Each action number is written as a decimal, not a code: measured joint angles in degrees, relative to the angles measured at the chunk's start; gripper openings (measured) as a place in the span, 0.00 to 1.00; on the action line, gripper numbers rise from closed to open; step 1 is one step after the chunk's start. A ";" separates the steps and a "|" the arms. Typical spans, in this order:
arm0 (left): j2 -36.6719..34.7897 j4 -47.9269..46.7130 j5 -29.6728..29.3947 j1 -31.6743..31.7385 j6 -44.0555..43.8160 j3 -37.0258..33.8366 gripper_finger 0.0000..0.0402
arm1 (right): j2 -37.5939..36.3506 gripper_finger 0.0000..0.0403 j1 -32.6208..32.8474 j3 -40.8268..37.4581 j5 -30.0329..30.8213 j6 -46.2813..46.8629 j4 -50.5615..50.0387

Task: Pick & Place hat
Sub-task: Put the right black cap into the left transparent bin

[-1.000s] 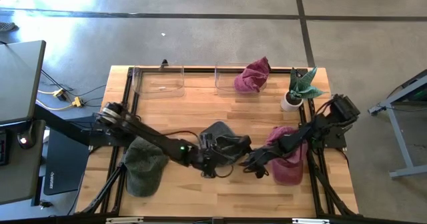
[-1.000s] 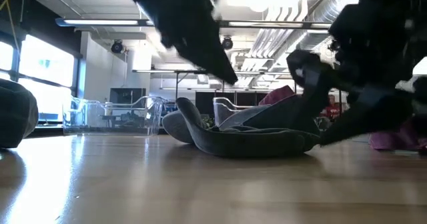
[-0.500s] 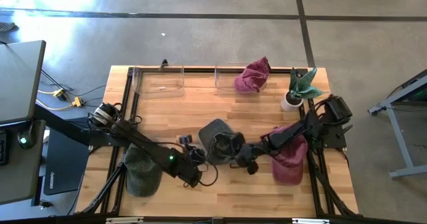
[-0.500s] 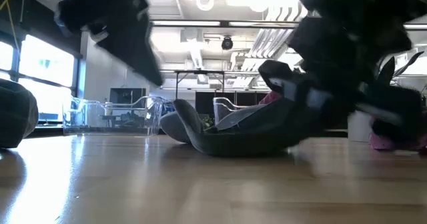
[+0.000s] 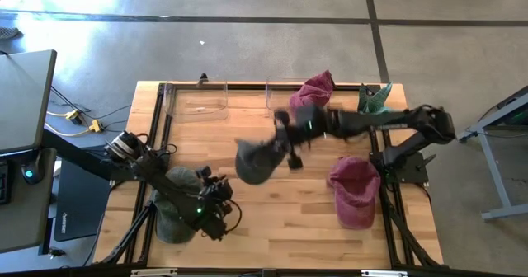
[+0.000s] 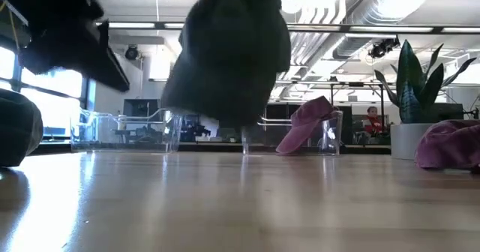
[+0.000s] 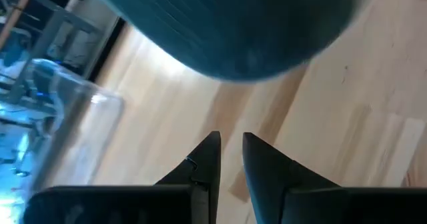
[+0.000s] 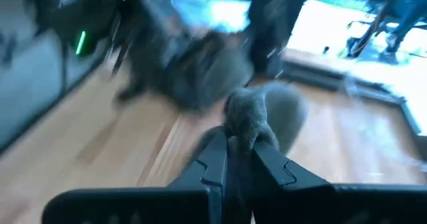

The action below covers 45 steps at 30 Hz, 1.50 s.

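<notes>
grey hat (image 5: 257, 157) is clamped by its edge in the right gripper (image 5: 289, 141) and hangs clear of the table (image 5: 272, 227), above the middle, between the front area and the two clear bins at the back. in the low view it dangles as a dark mass (image 6: 229, 53) with daylight under it. right wrist view shows fabric bunched between the closed fingers (image 8: 217, 161).

left gripper (image 5: 216, 213) is parked by the green hat (image 5: 177, 203) at the front left; fingers nearly together, nothing held (image 7: 227, 157).

judged step: carry to a bin. empty bin (image 5: 196, 100) is back left; the other bin (image 5: 285, 97) already holds a pink hat (image 5: 312, 91). which one is meant cannot be told.

for a clean drop:
- hat to be kept high enough that the hanging crown clears the bin wall
- approach to be slowed; the limp fabric is likely to swing
- release only once the bulk is over the opening, not the rim
- plant (image 5: 371, 108) and second pink hat (image 5: 355, 190) to be avoided by the arm.
</notes>
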 joint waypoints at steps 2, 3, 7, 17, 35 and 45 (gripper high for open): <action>-0.93 6.60 1.01 0.30 2.19 -3.56 0.15 | 2.26 0.07 -4.76 4.56 -3.70 2.90 0.15; -1.28 9.85 1.40 0.74 3.23 -5.34 0.15 | 3.59 0.07 -6.90 6.83 -5.05 4.42 0.50; -1.37 22.57 4.52 2.64 7.63 -11.86 0.15 | 10.95 0.08 -13.50 15.91 -8.34 8.99 2.41; -1.37 36.22 8.52 6.00 10.65 -15.09 0.15 | 34.36 0.08 -24.02 47.11 -12.41 13.75 4.61; -1.78 33.86 21.89 4.88 17.53 -8.71 0.15 | 50.92 0.10 -28.70 57.32 -20.97 38.69 15.70; -1.78 7.94 11.04 -5.64 -4.17 -4.20 0.15 | 50.82 0.09 -28.65 57.31 -16.79 41.59 14.10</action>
